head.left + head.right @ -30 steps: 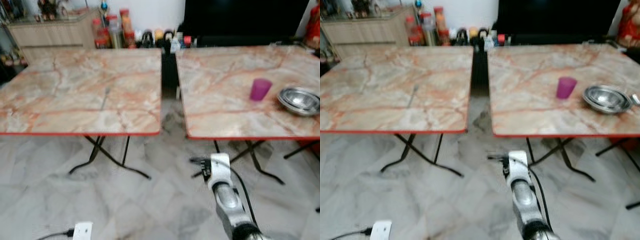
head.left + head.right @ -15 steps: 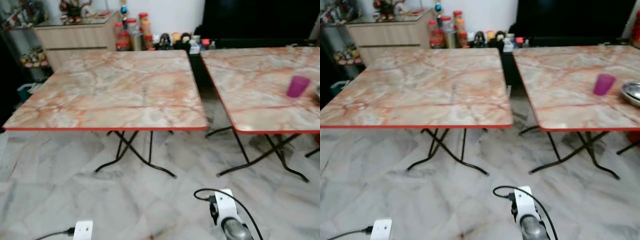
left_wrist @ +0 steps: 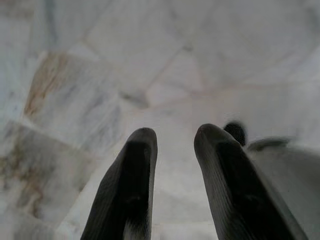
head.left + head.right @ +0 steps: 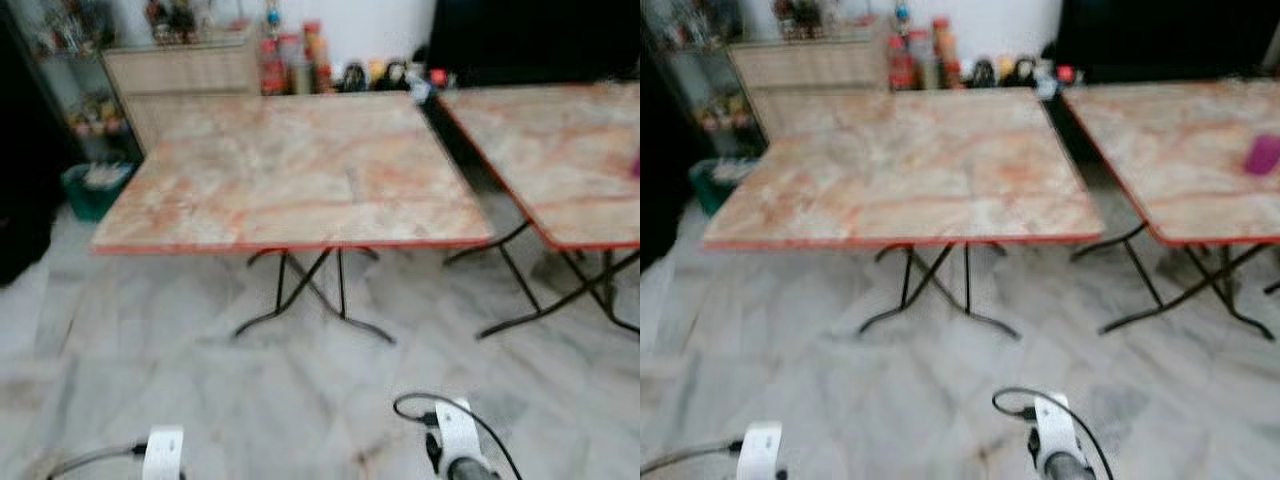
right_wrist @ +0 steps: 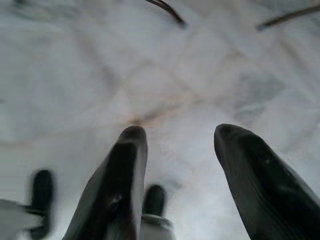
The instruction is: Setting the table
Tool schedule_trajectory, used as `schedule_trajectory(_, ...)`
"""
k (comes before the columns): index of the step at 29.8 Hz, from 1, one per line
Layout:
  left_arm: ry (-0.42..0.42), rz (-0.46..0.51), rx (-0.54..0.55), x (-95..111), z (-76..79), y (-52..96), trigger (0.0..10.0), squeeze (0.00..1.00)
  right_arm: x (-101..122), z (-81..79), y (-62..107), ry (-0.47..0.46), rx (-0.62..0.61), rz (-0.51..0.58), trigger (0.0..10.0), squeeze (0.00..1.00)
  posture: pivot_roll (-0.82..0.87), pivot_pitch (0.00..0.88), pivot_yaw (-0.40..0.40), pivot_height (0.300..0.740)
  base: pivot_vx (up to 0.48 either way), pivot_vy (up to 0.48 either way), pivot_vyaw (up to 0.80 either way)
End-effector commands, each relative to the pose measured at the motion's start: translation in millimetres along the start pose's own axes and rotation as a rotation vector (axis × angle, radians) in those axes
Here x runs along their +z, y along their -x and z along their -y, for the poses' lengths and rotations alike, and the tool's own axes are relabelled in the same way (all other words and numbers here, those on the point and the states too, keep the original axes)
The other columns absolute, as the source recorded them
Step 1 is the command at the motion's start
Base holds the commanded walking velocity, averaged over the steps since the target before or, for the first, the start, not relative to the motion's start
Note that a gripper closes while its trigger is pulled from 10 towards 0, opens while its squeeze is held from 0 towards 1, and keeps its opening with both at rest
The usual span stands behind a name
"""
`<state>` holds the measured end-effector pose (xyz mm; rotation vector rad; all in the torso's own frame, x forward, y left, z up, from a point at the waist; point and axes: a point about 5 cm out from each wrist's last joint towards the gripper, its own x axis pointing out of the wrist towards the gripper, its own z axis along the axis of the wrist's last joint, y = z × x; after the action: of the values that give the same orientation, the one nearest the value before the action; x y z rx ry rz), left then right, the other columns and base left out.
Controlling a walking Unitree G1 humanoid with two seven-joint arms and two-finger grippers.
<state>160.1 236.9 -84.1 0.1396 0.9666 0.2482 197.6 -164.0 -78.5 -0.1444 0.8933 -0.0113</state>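
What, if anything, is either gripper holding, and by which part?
Nothing. The left gripper and right gripper are both open, with bare marble floor between their fingers.

Open marble floor (image 4: 200, 380) is seen before the left table (image 4: 290, 170). A narrow gap (image 4: 480, 190) separates it from the right table (image 4: 1180, 150). Crossed black legs (image 4: 310, 295) obstruct the space beneath; bottles (image 4: 290, 65) crowd the far edge.

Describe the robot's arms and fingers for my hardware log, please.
Both wrists end in white housings, left and right, each with a black cable attached. The left gripper and right gripper each have two long, rounded, matte black fingers.
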Motion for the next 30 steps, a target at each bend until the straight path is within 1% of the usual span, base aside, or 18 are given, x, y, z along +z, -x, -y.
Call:
schedule_trajectory(1,0.014,0.022,-0.029,4.7,7.1,-0.3,10.0,0.0,0.5,10.7,-0.3,-0.005,-0.028,0.001,10.0,0.0,0.03,0.0,0.019,0.74,0.0,0.0,0.0)
schedule_trajectory(7,0.021,0.015,-0.035,3.8,7.5,-0.3,10.0,0.0,0.3,9.3,-0.1,-0.013,-0.022,0.005,10.0,0.0,0.04,0.0,0.021,0.74,0.0,0.0,0.0)
schedule_trajectory(13,0.009,0.017,-0.034,4.7,7.5,-0.4,10.0,0.0,2.0,9.6,-0.4,-0.016,-0.023,0.013,10.0,0.0,0.03,0.0,0.022,0.74,0.34,0.0,0.0)
schedule_trajectory(19,0.011,0.022,-0.029,6.8,6.5,-0.9,10.0,0.0,3.8,10.7,-0.7,-0.049,-0.035,0.017,10.0,0.0,0.04,0.0,0.019,0.74,0.316,0.0,0.0)
schedule_trajectory(21,0.013,0.022,-0.027,6.8,5.8,-0.9,10.0,0.0,3.8,10.7,-0.7,-0.057,-0.033,0.017,10.0,0.0,0.04,0.0,0.02,0.74,0.296,0.0,-0.54)
schedule_trajectory(23,0.013,0.022,-0.026,6.8,5.5,-0.9,10.0,0.0,3.8,10.7,-0.7,-0.058,-0.032,0.017,10.0,0.0,0.04,0.0,0.02,0.74,0.296,0.0,-0.54)
schedule_trajectory(26,0.018,0.019,-0.021,4.6,3.6,-0.6,10.0,0.0,2.3,11.8,-0.4,-0.043,-0.04,0.015,10.0,0.0,0.04,0.0,0.022,0.74,0.321,0.0,0.0)
schedule_trajectory(30,0.021,0.017,-0.019,3.9,3.4,-0.4,10.0,0.0,1.9,11.0,-0.2,-0.046,-0.036,0.018,10.0,0.0,0.04,0.0,0.02,0.74,0.354,0.0,0.0)
